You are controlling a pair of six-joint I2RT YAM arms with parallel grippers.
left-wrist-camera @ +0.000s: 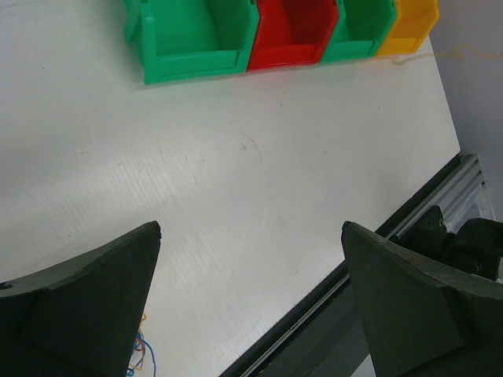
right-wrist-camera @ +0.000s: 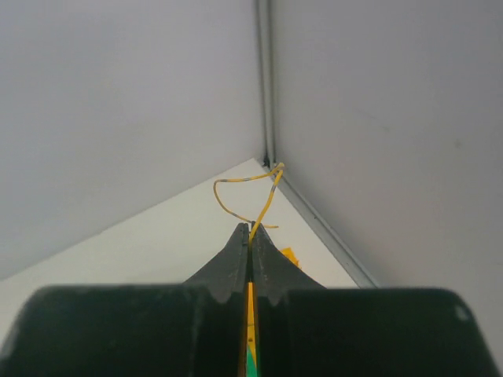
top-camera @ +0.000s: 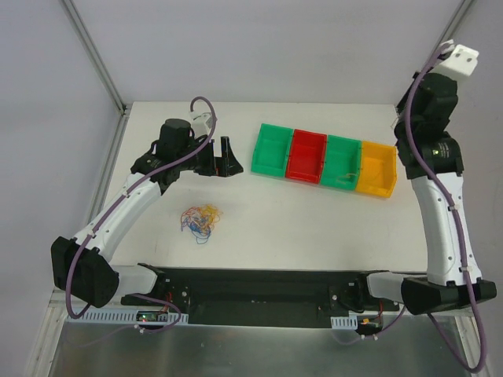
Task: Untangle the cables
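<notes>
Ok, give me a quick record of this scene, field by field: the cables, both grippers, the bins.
cables: multicoloured tangle lying on the table, front left
left gripper: open, empty, above bare table
right gripper: shut on a yellow strand, high up by the far right corner
bins: green, red, green, yellow, in a row at the back

The 4 bins (top-camera: 308,157) are glossy plastic. The table (left-wrist-camera: 236,181) is matt white, perhaps ribbed. The cables (top-camera: 202,220) are smooth-skinned.
</notes>
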